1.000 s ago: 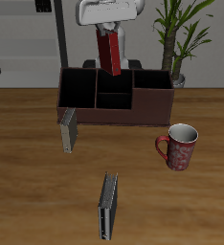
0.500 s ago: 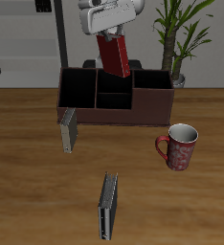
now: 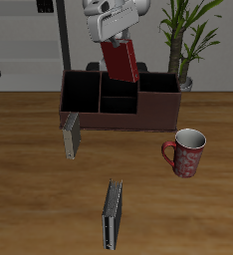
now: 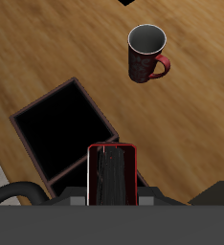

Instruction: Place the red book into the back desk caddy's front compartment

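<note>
A fingertip of the gripper [image 3: 115, 40] shows in front of the red book [image 3: 120, 61], which is clamped at its upper end and held tilted in the air above the back desk caddy [image 3: 118, 102]. Dark-red covers and a darker central strip are seen in the wrist view, where one whole caddy cell and part of another are shown. A red mug [image 3: 186, 152] is seen nearer the front edge.

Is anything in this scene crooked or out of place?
The red book hangs tilted in the end effector above the back desk caddy, not upright. One slim grey book stands a little in front of the caddy; another stands alone near the table's front edge. The mug is upright, nothing spilled.
</note>
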Motion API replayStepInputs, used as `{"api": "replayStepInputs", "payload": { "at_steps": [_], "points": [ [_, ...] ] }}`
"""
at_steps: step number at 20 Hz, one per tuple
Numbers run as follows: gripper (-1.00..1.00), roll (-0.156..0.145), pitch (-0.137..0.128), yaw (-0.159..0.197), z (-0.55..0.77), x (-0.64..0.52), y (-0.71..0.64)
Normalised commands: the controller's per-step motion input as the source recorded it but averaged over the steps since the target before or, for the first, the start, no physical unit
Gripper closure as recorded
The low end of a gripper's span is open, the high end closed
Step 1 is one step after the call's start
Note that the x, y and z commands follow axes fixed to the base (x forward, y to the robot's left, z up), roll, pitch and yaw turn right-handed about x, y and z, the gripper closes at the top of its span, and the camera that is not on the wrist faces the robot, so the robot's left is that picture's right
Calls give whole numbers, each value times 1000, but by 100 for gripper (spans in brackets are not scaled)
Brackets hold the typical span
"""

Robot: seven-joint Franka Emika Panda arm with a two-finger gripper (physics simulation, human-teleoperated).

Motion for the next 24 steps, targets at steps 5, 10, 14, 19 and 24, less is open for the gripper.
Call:
{"api": "replayStepInputs", "payload": {
  "at_steps": [5,10,14,19,24],
  "points": [
    [100,-19,7,112,-8,94,-75],
    [100,3,35,145,-103,47,-60],
    [100,9,12,94,-19,19,30],
    [100,-30,20,117,-47,56,-42],
    [100,-3,8,123,-85,41,34]
  ]
}}
